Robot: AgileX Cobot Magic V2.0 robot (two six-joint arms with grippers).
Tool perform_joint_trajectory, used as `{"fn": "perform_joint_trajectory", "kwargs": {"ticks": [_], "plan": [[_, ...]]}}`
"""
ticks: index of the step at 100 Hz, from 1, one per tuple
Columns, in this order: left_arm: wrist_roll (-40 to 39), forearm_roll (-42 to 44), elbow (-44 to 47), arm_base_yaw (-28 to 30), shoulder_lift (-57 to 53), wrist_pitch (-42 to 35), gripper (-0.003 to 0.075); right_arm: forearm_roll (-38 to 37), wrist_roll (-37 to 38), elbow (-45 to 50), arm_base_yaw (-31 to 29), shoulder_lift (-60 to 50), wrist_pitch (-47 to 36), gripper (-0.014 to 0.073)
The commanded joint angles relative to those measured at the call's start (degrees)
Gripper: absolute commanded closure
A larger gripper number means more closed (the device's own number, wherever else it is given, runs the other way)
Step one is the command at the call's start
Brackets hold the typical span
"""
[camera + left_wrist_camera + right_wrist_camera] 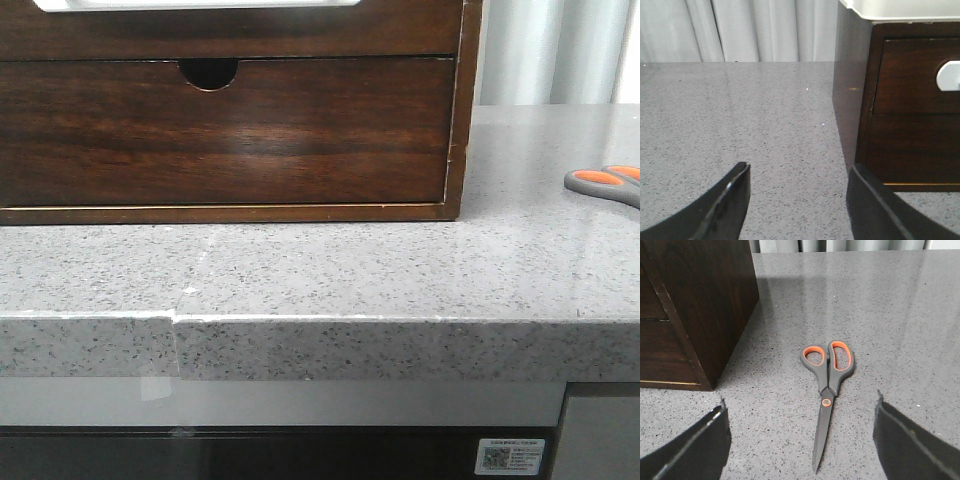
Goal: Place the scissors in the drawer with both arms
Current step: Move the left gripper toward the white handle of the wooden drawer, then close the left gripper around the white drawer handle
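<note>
Scissors (827, 385) lie flat on the tabletop (900, 315), beside the cabinet (695, 300), untouched. Right gripper (800, 440) fingers are spread wide above them; left gripper (797, 200) fingers likewise apart. Handles should be straddled squarely before closing. Drawer (200, 5) is plainly seen.

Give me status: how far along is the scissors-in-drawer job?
Done: nothing I can see. The scissors lie closed on the counter beside the cabinet, untouched. In hand: the right pincer is open and lined up over them; the left pincer is open and empty by the cabinet's other side. Left: grasp, open the drawer, place. The drawer plainly shows, and it is shut.
</note>
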Motion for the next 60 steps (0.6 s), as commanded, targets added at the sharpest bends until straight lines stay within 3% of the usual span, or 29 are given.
{"fn": "perform_joint_trajectory", "kwargs": {"ticks": [1,20,38,60], "plan": [[-0.2,-3.4,-1.5,0.2,0.9,-5.4,0.0349,-0.5,-0.4,-2.1,0.0,0.8,-4.9,0.006],[-0.2,-12.3,-1.5,-0.1,0.9,-5.5,0.0355,0.5,-0.4,-2.1,0.0,0.8,-4.9,0.006],[-0.2,-30.5,-1.5,-0.2,1.0,-5.6,0.0355,0.7,-0.4,-2.1,0.0,0.8,-4.9,0.006],[-0.2,-46.2,-1.5,-0.2,3.7,-3.7,0.0355,0.7,-0.4,-2.1,0.0,0.8,-4.9,0.006]]}}
